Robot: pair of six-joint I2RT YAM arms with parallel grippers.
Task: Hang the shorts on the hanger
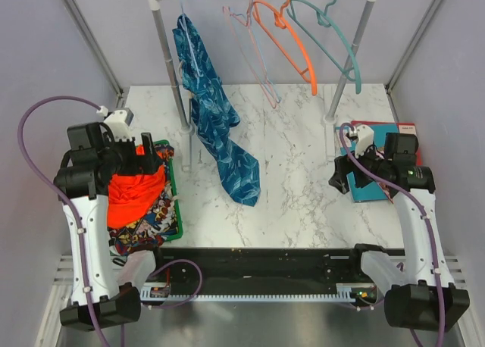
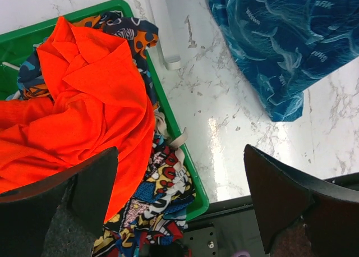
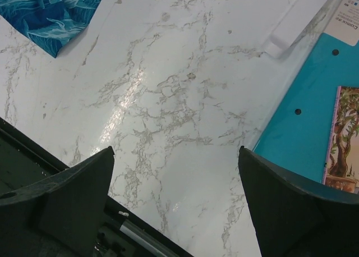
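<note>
The orange-red shorts (image 1: 135,198) lie crumpled in a green tray (image 1: 181,211) at the table's left, on top of other cloth. In the left wrist view the shorts (image 2: 84,111) fill the left half, with the tray rim (image 2: 188,170) beside them. My left gripper (image 1: 149,164) hovers open over the tray's inner edge; its jaws (image 2: 179,156) stand wide with nothing between them. The teal hanger (image 1: 333,48) hangs empty at the right end of the rail. My right gripper (image 1: 345,176) hangs open above bare marble (image 3: 175,153), far from both.
A blue patterned garment (image 1: 220,135) hangs from the rail down onto the table centre. Orange (image 1: 284,40) and pale pink (image 1: 250,48) hangers hang beside the teal one. Rack posts (image 1: 173,89) stand on the marble. Comic-print cloth (image 2: 151,195) lies under the shorts. A teal folder (image 3: 303,122) lies at right.
</note>
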